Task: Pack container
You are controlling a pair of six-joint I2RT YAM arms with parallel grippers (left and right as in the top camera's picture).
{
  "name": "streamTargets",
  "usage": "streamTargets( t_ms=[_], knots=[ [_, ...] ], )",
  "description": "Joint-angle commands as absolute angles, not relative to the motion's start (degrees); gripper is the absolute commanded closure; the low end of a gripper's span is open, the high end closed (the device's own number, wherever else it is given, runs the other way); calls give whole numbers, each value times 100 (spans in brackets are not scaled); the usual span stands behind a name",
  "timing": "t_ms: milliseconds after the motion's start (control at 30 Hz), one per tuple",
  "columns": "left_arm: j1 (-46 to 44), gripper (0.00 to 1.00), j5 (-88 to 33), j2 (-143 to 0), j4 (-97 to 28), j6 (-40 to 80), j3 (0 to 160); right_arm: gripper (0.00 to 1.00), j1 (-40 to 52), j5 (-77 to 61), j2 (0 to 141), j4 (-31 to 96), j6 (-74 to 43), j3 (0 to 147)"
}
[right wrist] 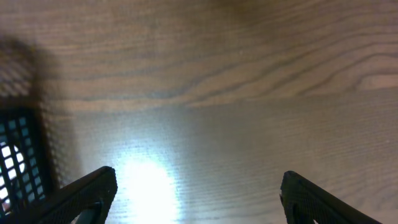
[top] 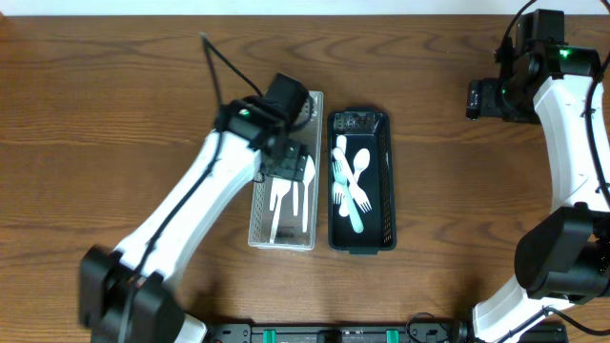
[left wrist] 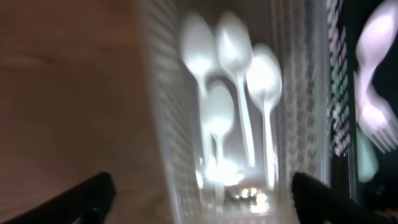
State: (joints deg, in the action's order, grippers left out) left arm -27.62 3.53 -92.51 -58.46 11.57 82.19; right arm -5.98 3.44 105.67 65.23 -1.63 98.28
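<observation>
I am looking across a brown wood-grain tabletop (top: 114, 114), and furthest left the white-and-black left arm is reaching in from the near edge. Its left gripper (left wrist: 203, 186) is hanging directly over the clear container (top: 282, 245), and its two dark fingers (left wrist: 87, 196) are standing wide apart with nothing between them. That container is a long, narrow rectangular tray of see-through plastic with finely ribbed walls, lying lengthwise just left of centre. Through the left wrist camera I am counting four glossy white plastic spoons (left wrist: 236, 68) lying in it, bowls pointing away, though the view is blurring them. Right beside it, almost touching, a black basket (top: 391, 181) of the same long shape is sitting, its sides showing an open lattice. White spoons and forks (top: 351, 176) are crossing one another inside, plus one pale green piece; I cannot count them reliably. Far right, the right gripper (right wrist: 199, 183) is hovering over bare wood, well away from both trays, its fingers (right wrist: 93, 190) also spreading apart and holding nothing.
</observation>
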Motion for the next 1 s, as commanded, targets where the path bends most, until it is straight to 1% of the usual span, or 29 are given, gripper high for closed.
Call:
streamTargets(
  t_ms=[0, 67, 100, 133, 267, 333, 433, 567, 667, 767, 867, 967],
  knots=[
    [-2335, 2, 1140, -8508, -5592, 1135, 8514, 12, -541, 336, 10532, 6379, -298, 9894],
    [-1955, 2, 1164, -8331, -5262, 1118, 8514, 10, -445, 340, 10497, 6147, -290, 9957],
    [-1730, 2, 1164, -8289, -5065, 1118, 8514, 7, -392, 338, 10477, 5922, -259, 9963],
    [-1538, 2, 1166, -8281, -4880, 1118, 8514, 1, -353, 331, 10473, 5682, -196, 9963],
    [-777, 2, 1166, -8425, -3653, 1118, 8510, 1, -207, 296, 10484, 4313, -117, 9961],
    [-456, 2, 1168, -8558, -2877, 1116, 8510, 1, -180, 436, 10484, 3361, 3, 9961],
    [-84, 2, 1164, -8715, -2067, 1048, 8510, 1, -191, 467, 10479, 2749, 572, 9963],
    [172, 2, 1118, -8672, -1914, 202, 8429, 1, -283, 613, 10328, 3240, 698, 9961],
    [209, 2, 1111, -8458, -1726, 193, 8162, 1, -513, 1020, 10132, 3732, 384, 9957],
    [207, 2, 720, -8064, -1557, 200, 7607, 1, -893, 897, 9727, 4086, 226, 9808],
    [191, 2, 447, -7446, -1037, 215, 6637, 1, -1297, 589, 9000, 4108, 108, 9231],
    [110, 2, 449, -6608, -478, 215, 5551, 1, -1531, 408, 7972, 3610, 89, 8152]
  ],
)
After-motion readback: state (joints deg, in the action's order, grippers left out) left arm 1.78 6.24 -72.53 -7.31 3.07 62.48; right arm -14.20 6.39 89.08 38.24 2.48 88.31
